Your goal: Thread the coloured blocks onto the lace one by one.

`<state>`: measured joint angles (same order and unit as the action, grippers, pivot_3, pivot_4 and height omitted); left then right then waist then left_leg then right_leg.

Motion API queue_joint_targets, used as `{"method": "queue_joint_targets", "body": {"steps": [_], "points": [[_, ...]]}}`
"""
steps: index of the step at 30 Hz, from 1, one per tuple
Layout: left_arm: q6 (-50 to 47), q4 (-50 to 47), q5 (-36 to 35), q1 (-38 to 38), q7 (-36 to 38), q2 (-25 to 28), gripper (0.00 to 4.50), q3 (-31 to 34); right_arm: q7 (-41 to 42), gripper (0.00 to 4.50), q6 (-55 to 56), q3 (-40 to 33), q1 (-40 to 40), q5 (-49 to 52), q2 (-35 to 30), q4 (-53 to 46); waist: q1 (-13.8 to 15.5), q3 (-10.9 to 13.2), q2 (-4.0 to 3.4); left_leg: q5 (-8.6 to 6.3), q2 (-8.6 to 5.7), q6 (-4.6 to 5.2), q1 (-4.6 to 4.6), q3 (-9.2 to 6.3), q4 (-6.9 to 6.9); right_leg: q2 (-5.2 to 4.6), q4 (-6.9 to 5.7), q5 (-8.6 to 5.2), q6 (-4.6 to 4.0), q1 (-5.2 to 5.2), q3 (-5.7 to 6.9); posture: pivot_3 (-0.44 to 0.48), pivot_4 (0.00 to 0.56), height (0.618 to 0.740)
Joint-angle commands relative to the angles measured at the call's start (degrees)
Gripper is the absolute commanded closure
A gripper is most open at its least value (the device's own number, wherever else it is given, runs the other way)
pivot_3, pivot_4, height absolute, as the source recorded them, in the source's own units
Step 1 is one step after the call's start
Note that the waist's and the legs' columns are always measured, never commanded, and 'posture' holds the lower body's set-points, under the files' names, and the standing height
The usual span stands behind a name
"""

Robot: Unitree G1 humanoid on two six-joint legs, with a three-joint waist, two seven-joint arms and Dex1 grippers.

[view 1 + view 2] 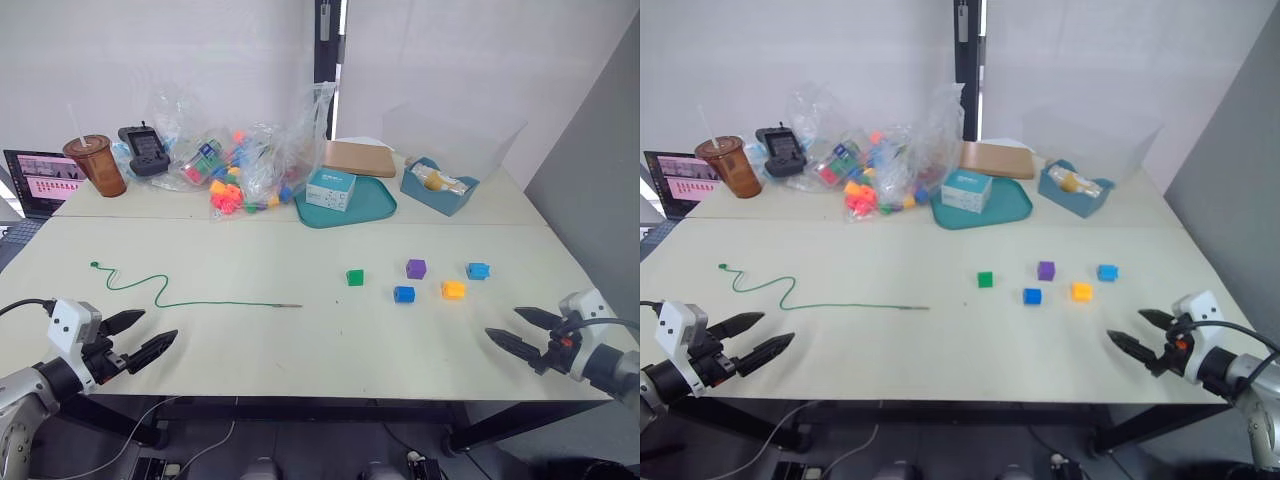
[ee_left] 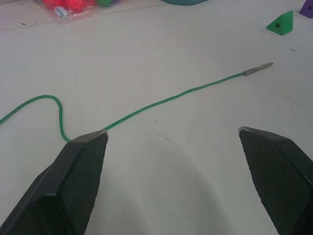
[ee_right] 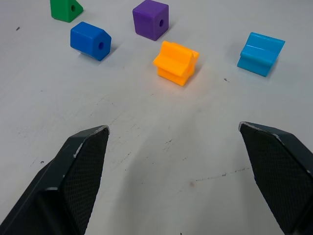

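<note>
Lying loose on the table (image 1: pixel 300 350), the lace (image 1: pixel 190 300) runs from its knotted end at far left, through 2 soft bends, then straight right to a short stiff dark tip (image 1: pixel 290 304) near the middle. The 5 blocks sit in a cluster to the right, well apart from the tip: green (image 1: pixel 355 277) nearest it, then dark blue (image 1: pixel 404 294), purple (image 1: pixel 416 268), orange-yellow (image 1: pixel 453 290) and light blue (image 1: pixel 477 270) farthest right. None is on the lace, so threading has not begun.

The left claw (image 1: pixel 138 338) hovers at the near left edge with its jaws spread wide and empty, near the lace's bends. The right claw (image 1: pixel 522 330) hovers at the near right edge, also wide and empty, with the blocks just beyond it.

The cord looks thin, limp and light; it will likely sag and slide if gripped anywhere along its soft length, so the sensible hold is on the stiff tip or just behind it, leaving the point free to enter a hole. The blocks look like hard, smooth, light plastic. The right wrist view shows holes in the green, dark blue and purple ones. They may skid or tip when pinched, so each is best taken across 2 flat faces that leave the hole clear. The orange-yellow and light blue pieces have stepped shapes, which may make a square grip harder.
</note>
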<state>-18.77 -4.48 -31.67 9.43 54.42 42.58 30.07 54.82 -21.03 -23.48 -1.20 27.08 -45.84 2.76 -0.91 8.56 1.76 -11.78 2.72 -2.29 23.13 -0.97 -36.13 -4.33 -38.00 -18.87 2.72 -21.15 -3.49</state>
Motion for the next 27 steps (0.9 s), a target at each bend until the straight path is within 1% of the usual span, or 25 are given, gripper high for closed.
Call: {"method": "queue_joint_targets", "body": {"steps": [1,3,6,9,12,14,17,20,22,27], "points": [[-0.34,-1.06,-0.85,-0.44,0.23,0.47,0.0,0.24,0.1,0.03,0.14,-0.84,0.81,0.78,-1.0,-2.88,0.0,0.0,0.0,0.0,0.0,0.0,0.0,0.0,0.0,0.0,0.0,0.0,0.0,0.0,0.0,0.0,0.15,0.74],[-0.97,-1.0,-1.48,-2.36,0.94,0.52,0.0,-1.13,-0.51,0.03,-1.71,0.38,1.02,2.34,0.01,-7.71,0.0,0.0,0.0,0.0,0.0,0.0,0.0,0.0,0.0,0.0,-0.01,0.0,0.0,0.0,0.0,0.0,0.15,0.74],[-2.37,-0.68,-2.08,-7.15,1.28,0.25,0.0,-4.03,-1.04,0.03,-4.4,1.97,1.0,4.24,0.98,-13.46,0.09,0.0,0.0,0.0,0.01,-0.01,0.0,-0.04,-0.03,0.03,-0.05,0.0,0.0,0.0,0.01,0.0,0.15,0.74],[-0.18,2.77,0.67,-13.69,2.81,0.0,0.0,-9.23,-1.02,0.03,-7.08,4.39,1.9,5.98,0.98,-18.33,0.36,0.0,0.0,0.0,-0.02,0.0,0.06,-0.07,-0.09,0.0,-0.03,0.01,0.01,0.01,0.04,0.0,0.15,0.74],[2.91,8.0,2.97,-20.03,6.68,-0.4,0.0,-14.36,-0.07,0.03,-9.68,7.02,2.44,7.93,0.3,-22.99,0.2,0.0,0.0,0.0,-0.04,0.0,0.07,-0.1,-0.11,0.01,-0.04,0.01,0.02,0.01,0.06,0.0,0.15,0.74],[6.33,12.59,5.43,-25.01,11.84,-0.08,0.0,-19.05,0.28,0.03,-11.45,9.4,3.26,8.84,0.03,-26.09,0.2,0.0,0.0,0.0,-0.03,0.0,0.1,-0.11,-0.1,0.03,-0.03,0.01,0.02,0.0,0.08,0.0,0.15,0.74],[10.82,21.59,8.71,-33.78,22.55,0.13,0.0,-26.32,0.5,0.03,-13.02,13.23,4.95,9.54,-0.03,-29.9,0.2,0.0,0.0,0.01,-0.03,0.0,0.1,-0.14,-0.13,0.08,-0.06,0.01,0.02,-0.01,0.1,0.0,0.15,0.74],[14.68,33.31,12.68,-43.31,29.8,-1.61,0.0,-31.95,-0.03,0.03,-13.45,16.56,6.98,8.75,0.46,-31.8,0.21,0.0,0.01,0.01,-0.04,0.0,0.18,-0.17,-0.21,0.1,-0.04,0.01,0.02,-0.02,0.13,0.0,0.15,0.74],[18.38,41.31,15.2,-48.62,32.94,-2.98,0.0,-33.97,-0.6,0.03,-13.7,17.74,7.82,8.72,0.82,-32.71,0.21,0.01,0.01,0.01,-0.04,0.02,0.22,-0.2,-0.31,0.13,-0.05,0.01,0.02,-0.02,0.15,0.0,0.15,0.74],[29.98,60.02,22.87,-58.73,35.26,-6.38,0.0,-37.7,-2.51,0.03,-14.52,18.48,8.17,9.14,1.29,-34.76,0.2,0.02,0.04,-0.05,-0.04,0.12,0.42,-0.3,-0.58,0.17,-0.05,0.01,0.03,-0.06,0.19,0.0,0.15,0.74]]}}
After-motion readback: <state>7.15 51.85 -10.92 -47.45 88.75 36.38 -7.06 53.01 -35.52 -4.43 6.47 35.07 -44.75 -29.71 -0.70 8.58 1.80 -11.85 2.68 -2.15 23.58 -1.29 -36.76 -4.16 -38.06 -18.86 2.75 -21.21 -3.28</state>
